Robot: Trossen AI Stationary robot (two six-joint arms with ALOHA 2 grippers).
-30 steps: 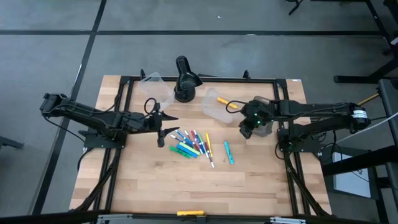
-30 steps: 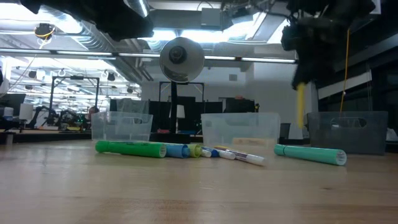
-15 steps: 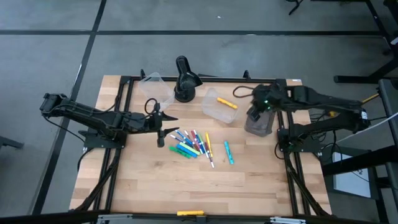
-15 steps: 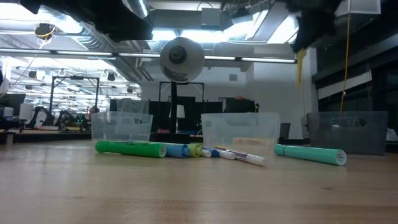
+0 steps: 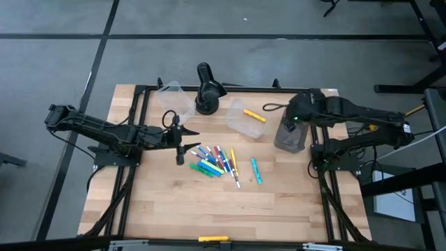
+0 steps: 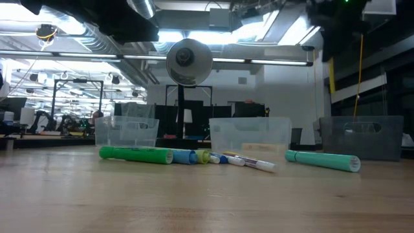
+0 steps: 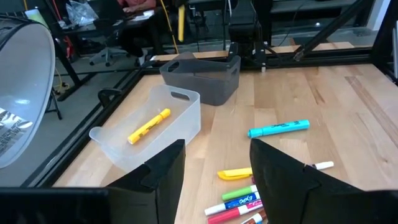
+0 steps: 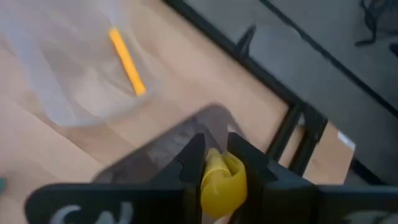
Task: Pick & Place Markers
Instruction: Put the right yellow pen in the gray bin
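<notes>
A yellow marker [image 8: 222, 180] is pinched between the fingers of the right pincer [image 8: 216, 163], and in the low view it is seen hanging upright, long axis vertical, tip downward. Directly beneath it in the right wrist view lies the dark grey bin [image 5: 290, 137] at the right edge of the worktop [image 5: 209, 209]; in the high view the right pincer [image 5: 293, 116] is placed over that bin's far end, so a release here would probably drop the marker inside. Just beyond, toward the middle, a clear tub [image 5: 245, 120] is seen holding another yellow marker [image 5: 254, 114] lying flat.

The left pincer [image 5: 182, 139] is held well above the table beside the loose markers [image 5: 217, 162], its fingers spread wide with nothing between them. Those markers lie just ahead of it, near the worktop's centre: green, blue, red, yellow and a white-barrelled one, touching or overlapping, mostly pointing diagonally. A cyan marker [image 5: 256, 170] lies slightly apart toward the right. The left arm is judged the nearer for these.

A second clear tub [image 5: 174, 96] and a black lamp [image 5: 208, 88] stand at the far edge.
</notes>
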